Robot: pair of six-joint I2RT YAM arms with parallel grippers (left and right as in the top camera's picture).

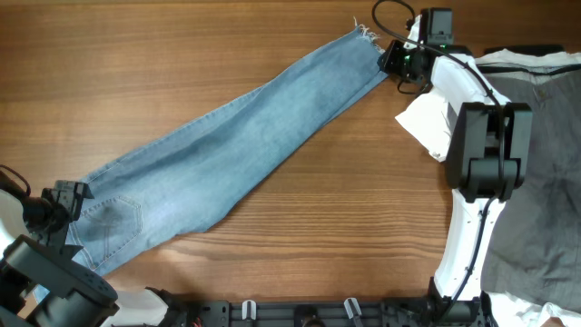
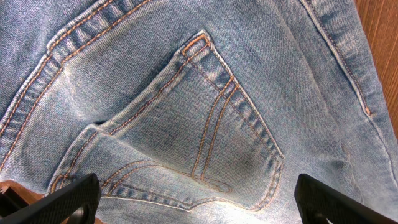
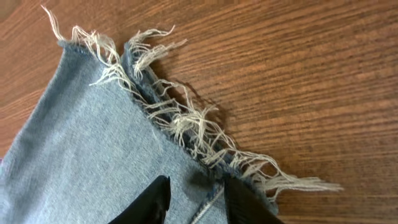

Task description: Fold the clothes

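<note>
The light blue jeans [image 1: 227, 154] lie flat in a diagonal band, from the waist at the lower left to a frayed whitish hem at the upper right. My left gripper [image 1: 68, 204] is open, with its fingers [image 2: 199, 205] wide apart just above the stitched back pocket [image 2: 205, 112]. My right gripper [image 1: 395, 59] is at the far hem. In the right wrist view its fingers [image 3: 196, 193] are close together with a seam fold of the hem [image 3: 155, 106] between them.
A white cloth [image 1: 427, 123] lies under the right arm near the hem. A dark grey garment [image 1: 545, 182] covers the table's right side. Bare wood shows above and below the jeans.
</note>
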